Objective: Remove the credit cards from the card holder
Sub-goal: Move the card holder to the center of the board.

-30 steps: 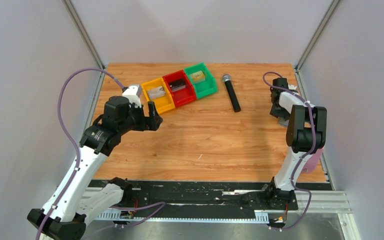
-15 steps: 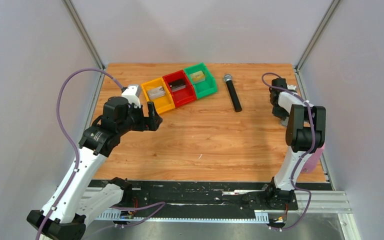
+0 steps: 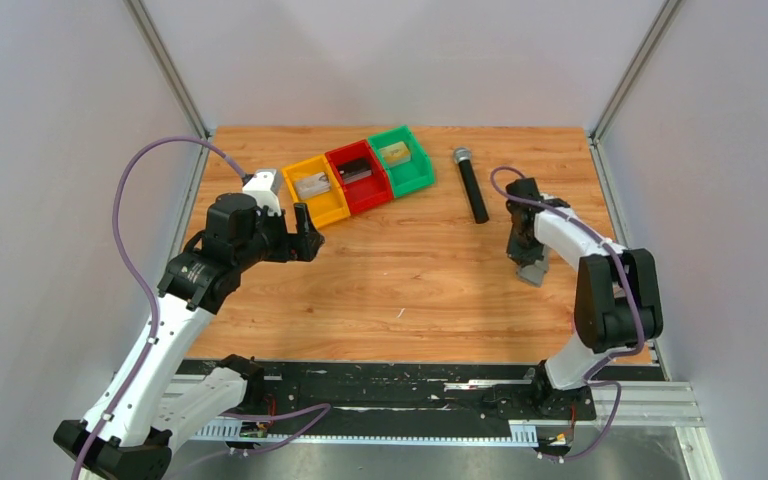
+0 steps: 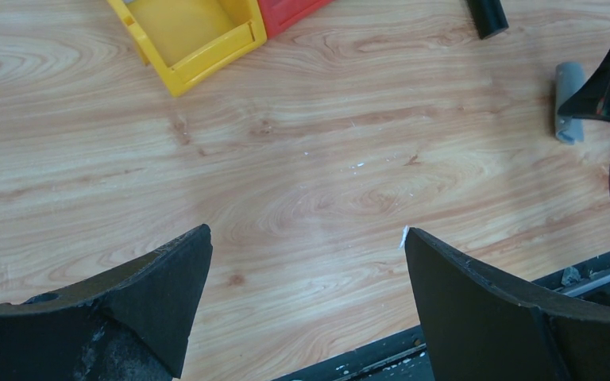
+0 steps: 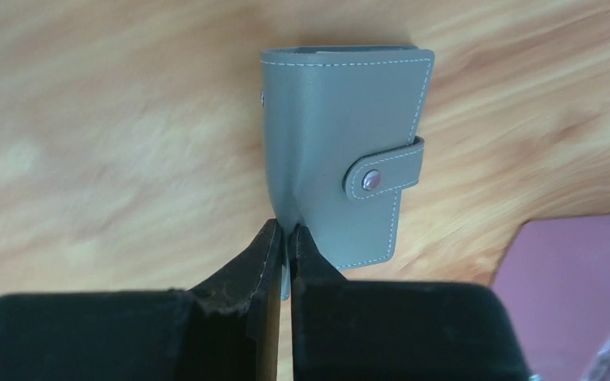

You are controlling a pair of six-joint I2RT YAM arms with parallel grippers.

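Observation:
The card holder (image 5: 341, 135) is a grey-blue wallet, folded shut with its snap strap fastened. My right gripper (image 5: 287, 230) is shut on its near edge, right of the table's middle, where the top view shows the gripper (image 3: 526, 250) with the card holder (image 3: 533, 272) below it. My left gripper (image 3: 305, 232) stands open just in front of the yellow bin (image 3: 318, 190), nothing between its fingers (image 4: 183, 262). Credit cards lie in the bins: a silvery one (image 3: 311, 185) in the yellow, a tan one (image 3: 395, 152) in the green (image 3: 401, 160). No card shows in the holder.
A black microphone (image 3: 470, 186) lies behind the right gripper. The red bin (image 3: 359, 176) sits between the yellow and green ones and holds a flat grey piece. A pink-purple flat piece (image 5: 572, 294) lies right of the holder. Grey walls bound the table.
My right gripper has closed on the card holder and moved it from the right edge leftward toward the middle. The microphone has shifted slightly right. The left arm has not moved.

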